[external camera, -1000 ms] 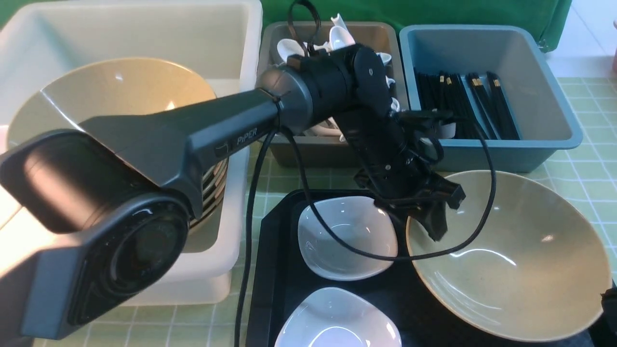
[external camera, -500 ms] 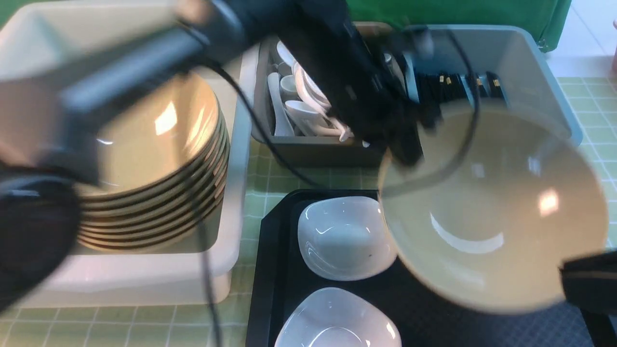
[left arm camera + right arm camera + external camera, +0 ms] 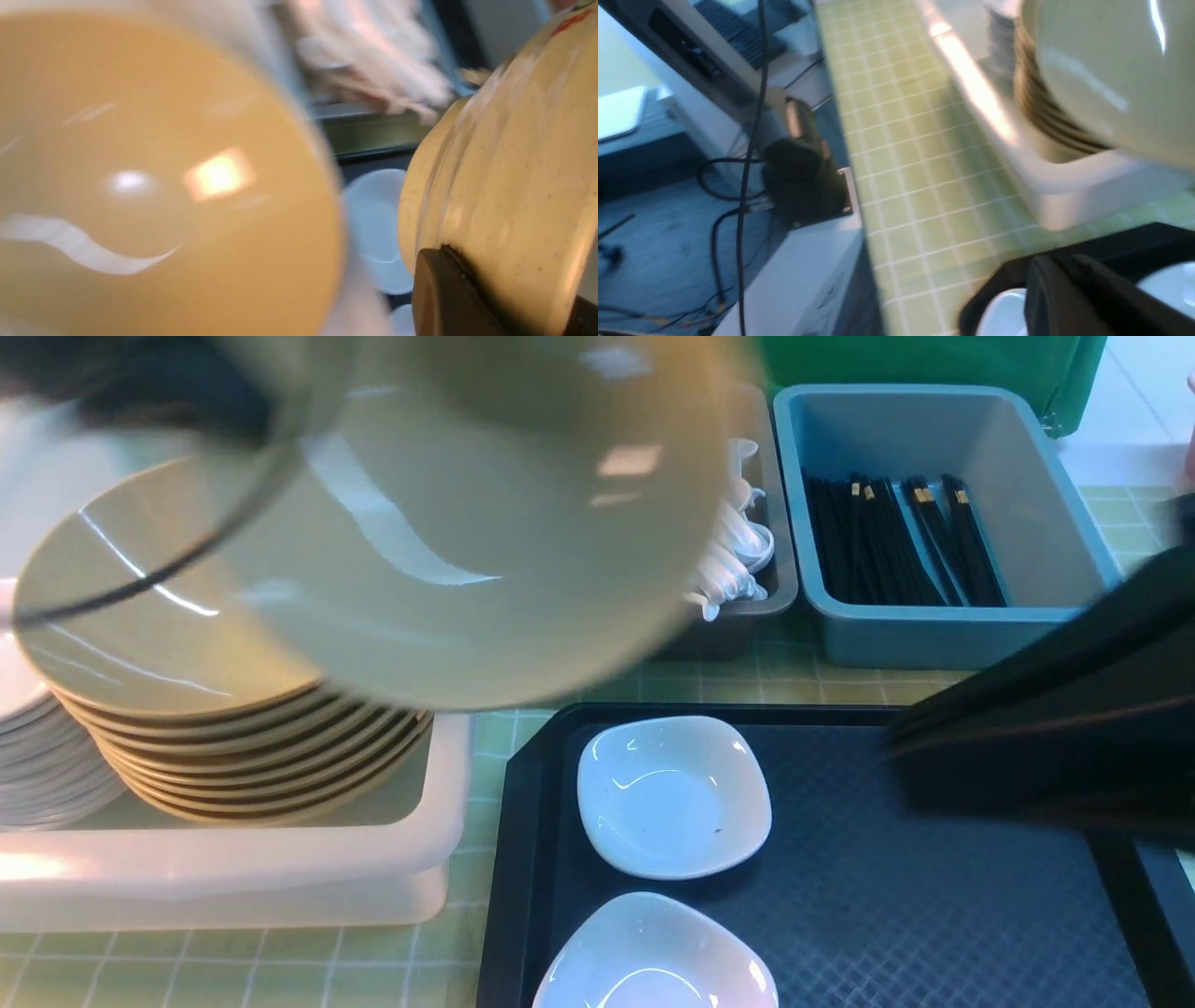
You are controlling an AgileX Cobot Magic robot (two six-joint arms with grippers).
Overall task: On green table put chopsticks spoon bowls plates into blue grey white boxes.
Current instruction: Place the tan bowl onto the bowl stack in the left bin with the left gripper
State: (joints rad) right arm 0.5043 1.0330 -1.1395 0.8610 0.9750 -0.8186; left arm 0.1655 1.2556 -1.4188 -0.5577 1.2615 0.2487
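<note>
While our left fingers pinch a tan bowl above the stacked bowls in the white box at the tabletop's left edge, our right fingers are closed, empty; two plates await boxing.

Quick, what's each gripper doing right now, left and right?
Left gripper: closed on the rim of a tan bowl, carried in the air.
Right gripper: closed, holding nothing.

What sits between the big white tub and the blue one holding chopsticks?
The dark grey box of white spoons, half hidden by a bowl held aloft; front view.
</note>
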